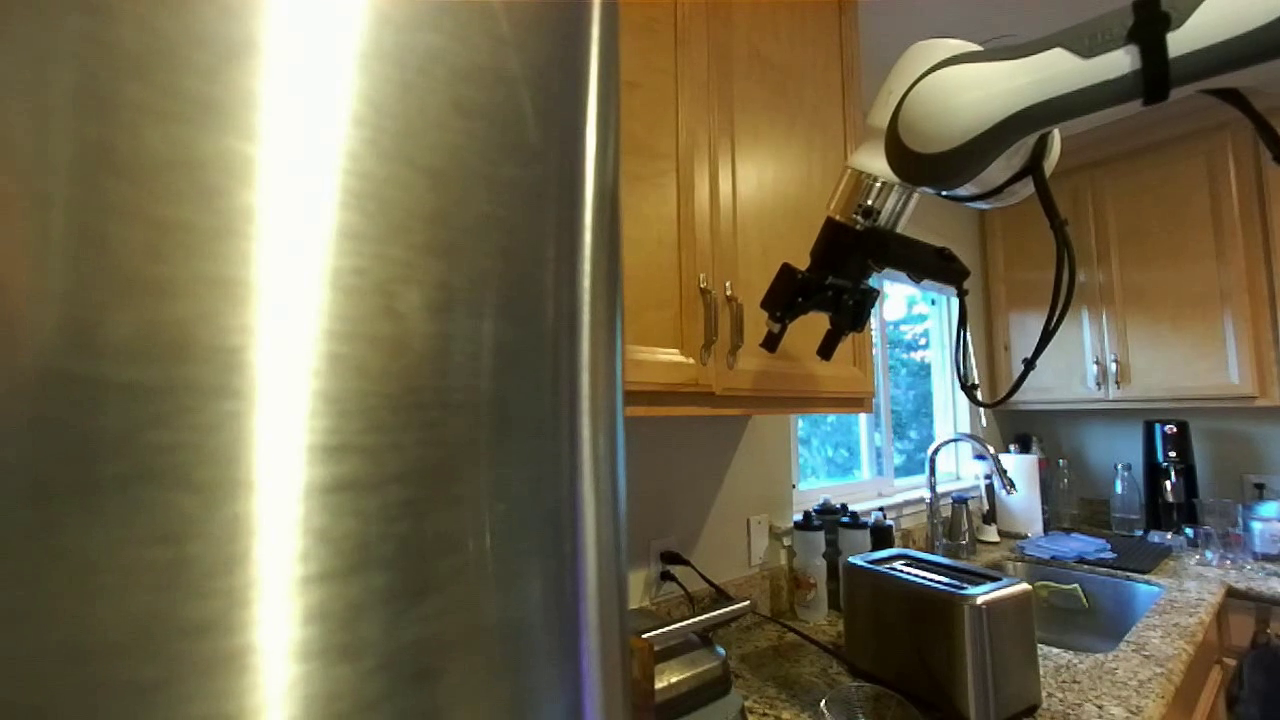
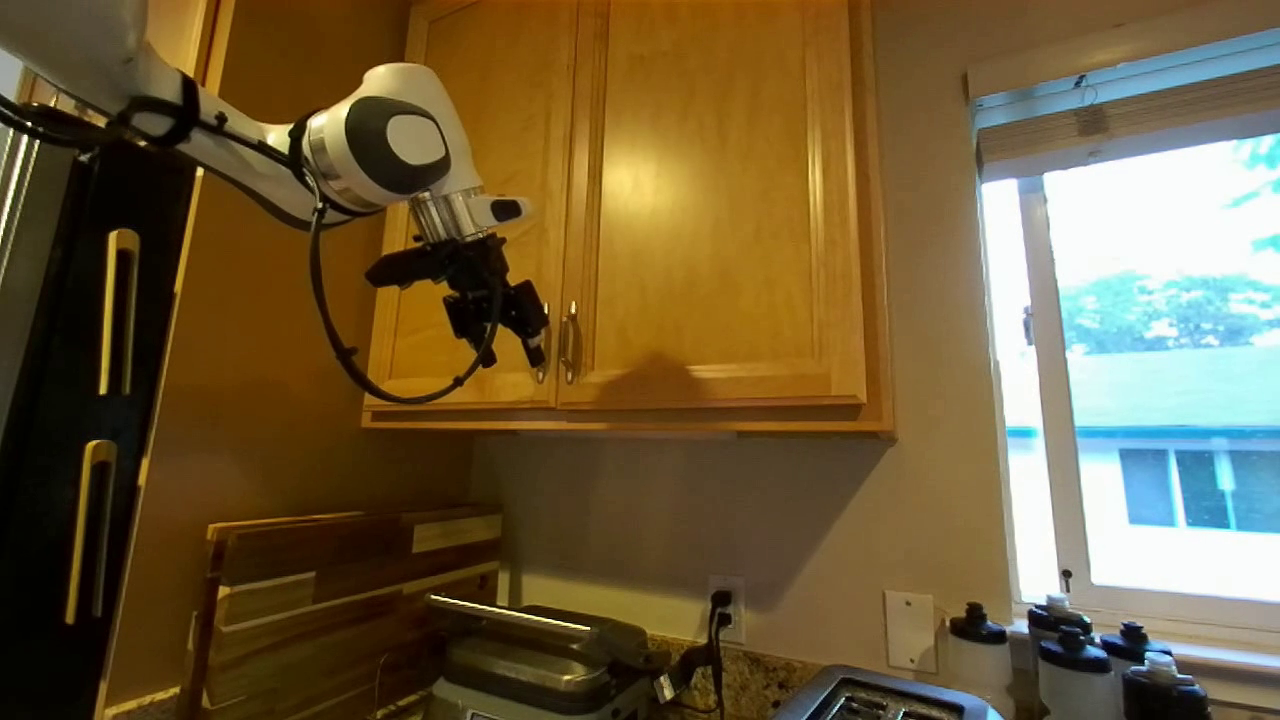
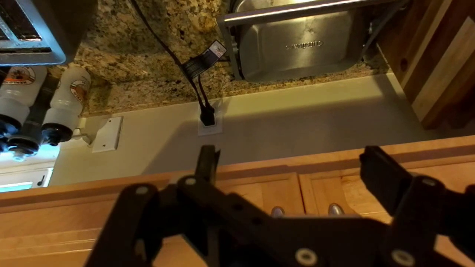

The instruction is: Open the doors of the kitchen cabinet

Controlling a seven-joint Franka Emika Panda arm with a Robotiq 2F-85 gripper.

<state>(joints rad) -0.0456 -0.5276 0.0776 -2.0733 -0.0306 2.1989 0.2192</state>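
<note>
The kitchen cabinet (image 2: 640, 418) hangs on the wall, and it also shows in an exterior view (image 1: 750, 402). Its two honey-coloured doors (image 2: 715, 190) (image 2: 490, 130) are closed, with a thin seam between them. Two slim metal handles (image 1: 708, 320) (image 1: 735, 325) stand side by side at the lower inner edges. In the wrist view only the rounded ends of the handles (image 3: 277, 212) (image 3: 336, 209) show; the gripper body hides the rest. My gripper (image 1: 800, 345) is open and empty, pointing downward in front of the doors near handle height. In the wrist view its fingers (image 3: 289, 150) are wide apart, touching no handle.
A steel fridge panel (image 1: 450, 350) fills the left of an exterior view. Below the cabinet are a metal grill (image 2: 540, 650), a toaster (image 1: 940, 630), wooden boards (image 2: 340, 610) and plugged-in cords (image 3: 174, 55). Bottles (image 2: 1075, 660) stand by the window (image 2: 1150, 400).
</note>
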